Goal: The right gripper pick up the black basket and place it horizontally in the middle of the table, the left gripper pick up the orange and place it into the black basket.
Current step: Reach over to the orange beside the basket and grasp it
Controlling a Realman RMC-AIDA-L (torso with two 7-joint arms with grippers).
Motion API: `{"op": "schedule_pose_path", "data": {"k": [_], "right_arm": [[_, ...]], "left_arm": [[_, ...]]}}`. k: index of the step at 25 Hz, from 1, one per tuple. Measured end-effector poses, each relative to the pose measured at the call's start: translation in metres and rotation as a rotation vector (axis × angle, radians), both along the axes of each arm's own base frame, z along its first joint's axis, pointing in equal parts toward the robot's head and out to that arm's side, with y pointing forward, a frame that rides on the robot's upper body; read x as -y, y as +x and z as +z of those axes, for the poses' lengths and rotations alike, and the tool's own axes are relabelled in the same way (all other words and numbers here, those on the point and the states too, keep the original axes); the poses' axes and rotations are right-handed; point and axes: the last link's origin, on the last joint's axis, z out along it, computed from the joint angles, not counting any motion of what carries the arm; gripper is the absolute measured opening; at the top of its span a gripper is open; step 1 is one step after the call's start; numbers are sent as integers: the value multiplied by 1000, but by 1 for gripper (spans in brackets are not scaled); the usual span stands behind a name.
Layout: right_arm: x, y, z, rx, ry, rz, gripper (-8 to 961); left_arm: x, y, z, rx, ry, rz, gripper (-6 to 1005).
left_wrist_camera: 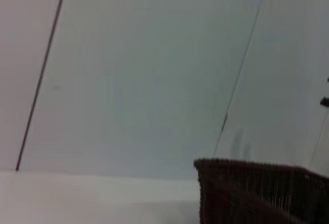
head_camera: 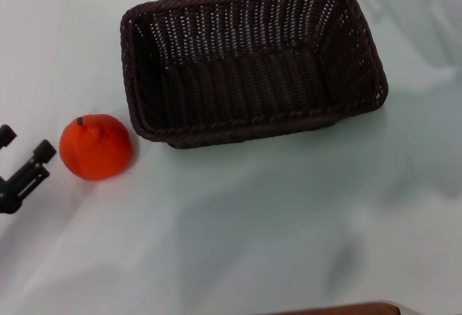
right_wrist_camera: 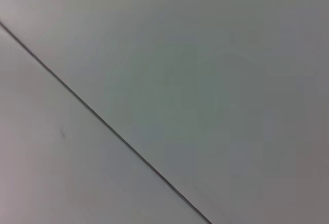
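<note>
Black basket lies lengthwise mid-bench, empty. Left gripper, fingers spread wide, just left of orange: should straddle fruit squarely before closing. Right gripper out of view.

Left end effector low at left edge of head view, fingers parted (nothing between them).

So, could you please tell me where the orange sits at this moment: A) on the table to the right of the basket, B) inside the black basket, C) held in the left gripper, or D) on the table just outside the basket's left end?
D: the orange rests on the table beside the left end of the empty black basket, with the open left gripper just left of it, not touching.
</note>
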Motion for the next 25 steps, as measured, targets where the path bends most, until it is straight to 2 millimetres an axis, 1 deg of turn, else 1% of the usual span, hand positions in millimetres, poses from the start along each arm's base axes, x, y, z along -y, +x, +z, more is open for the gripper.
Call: {"op": "schedule_pose_path", "data": {"k": [9, 14, 20, 25], "right_arm": [[-1, -7, -13, -52, -3, 4, 767], [-2, -15, -19, -1, 2, 42, 767], [-2, -22, -28, 25, -4, 63, 766], [0, -25, -40, 50, -28, 78, 766]], "left_arm": [[-8, 2, -11, -54, -55, -15, 805], [-15, 3, -19, -85, -94, -17, 805], [-22, 9, -26, -90, -94, -28, 804], [-26, 10, -30, -110, -93, -22, 804]]}}
